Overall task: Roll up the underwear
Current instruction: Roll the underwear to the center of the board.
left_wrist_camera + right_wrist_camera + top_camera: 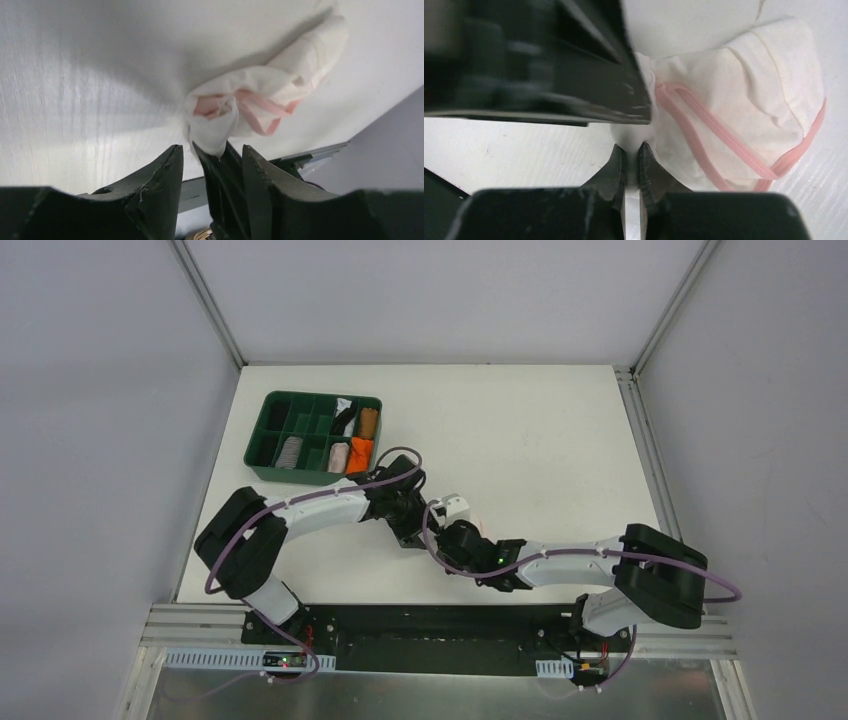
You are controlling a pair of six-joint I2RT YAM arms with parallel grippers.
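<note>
On the white table, near its middle, one bunched pale pink-white fabric brief with pink edging lies between two grippers: right gripper pinching its fold, left gripper parted.

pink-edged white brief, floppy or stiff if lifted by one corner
Probably floppy: the white fabric brief with pink edging is bunched and creased where the right pincer pinches it. Likely light too: thin cloth. Pushed, it would probably crumple rather than slide whole, its folds lying slack.
</note>
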